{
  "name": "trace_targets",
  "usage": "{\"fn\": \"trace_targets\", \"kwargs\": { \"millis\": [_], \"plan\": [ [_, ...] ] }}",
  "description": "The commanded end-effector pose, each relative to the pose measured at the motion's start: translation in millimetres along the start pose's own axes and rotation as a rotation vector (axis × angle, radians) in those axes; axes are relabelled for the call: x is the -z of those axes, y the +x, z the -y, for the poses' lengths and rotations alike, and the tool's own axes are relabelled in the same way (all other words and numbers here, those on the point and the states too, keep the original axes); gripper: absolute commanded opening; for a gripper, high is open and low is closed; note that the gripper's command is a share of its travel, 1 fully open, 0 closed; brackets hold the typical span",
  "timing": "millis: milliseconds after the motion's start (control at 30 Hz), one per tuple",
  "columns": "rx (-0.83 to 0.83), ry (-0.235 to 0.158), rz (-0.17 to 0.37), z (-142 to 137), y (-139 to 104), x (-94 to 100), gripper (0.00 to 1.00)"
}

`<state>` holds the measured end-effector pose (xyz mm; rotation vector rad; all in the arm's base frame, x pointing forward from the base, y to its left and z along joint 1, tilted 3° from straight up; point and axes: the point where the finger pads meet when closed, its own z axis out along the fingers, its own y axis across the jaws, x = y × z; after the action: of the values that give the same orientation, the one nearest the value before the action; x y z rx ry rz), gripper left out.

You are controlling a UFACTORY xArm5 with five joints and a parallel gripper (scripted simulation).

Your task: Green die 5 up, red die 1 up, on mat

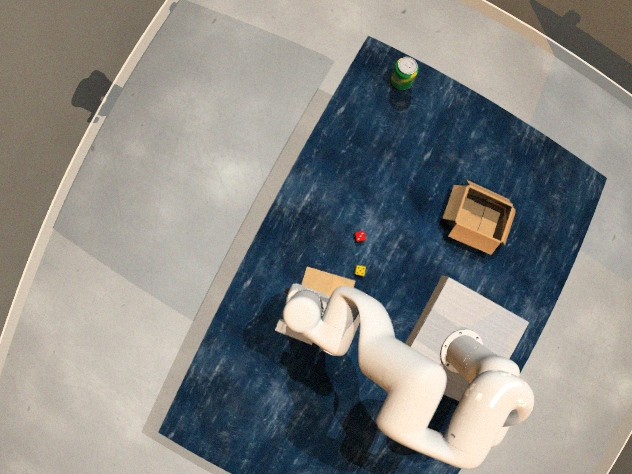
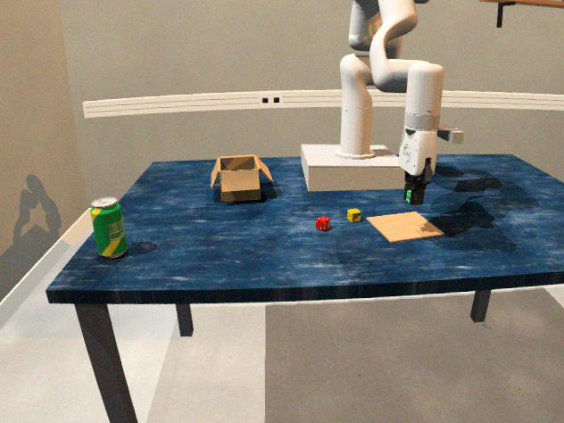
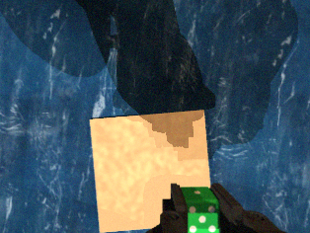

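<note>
My gripper (image 2: pixel 414 196) (image 3: pixel 193 201) is shut on the green die (image 2: pixel 408 195) and holds it clear above the table. In the wrist view two pipped faces of the die show, the lower one cut off by the frame edge; which number is on top I cannot tell. The tan mat (image 1: pixel 326 278) (image 2: pixel 393 228) (image 3: pixel 120 173) lies partly under the arm in the top view. The red die (image 1: pixel 360 236) (image 2: pixel 322 223) sits flat on the table, off the mat. The yellow die (image 1: pixel 360 270) (image 2: pixel 353 215) sits flat beside the mat, seemingly with 5 on top.
An open cardboard box (image 1: pixel 480 239) (image 2: pixel 240 186) stands on the table, away from the dice. A green and yellow can (image 1: pixel 404 76) (image 2: pixel 109 229) stands upright near a table corner. The robot's pale base block (image 1: pixel 433 311) (image 2: pixel 352 177) is on the table too.
</note>
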<state>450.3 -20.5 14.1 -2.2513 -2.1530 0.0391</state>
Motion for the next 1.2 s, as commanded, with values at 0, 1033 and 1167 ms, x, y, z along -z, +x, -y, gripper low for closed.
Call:
{"fn": "trace_targets", "kwargs": {
  "millis": [0,1033,1167],
  "plan": [
    [0.0,-0.006,0.0,-2.7,0.5,-15.1,0.21],
    [0.0,-0.006,0.0,-3.1,2.1,-67.1,0.21],
    [0.0,-0.006,0.0,-3.1,2.1,-67.1,0.21]
  ]
}}
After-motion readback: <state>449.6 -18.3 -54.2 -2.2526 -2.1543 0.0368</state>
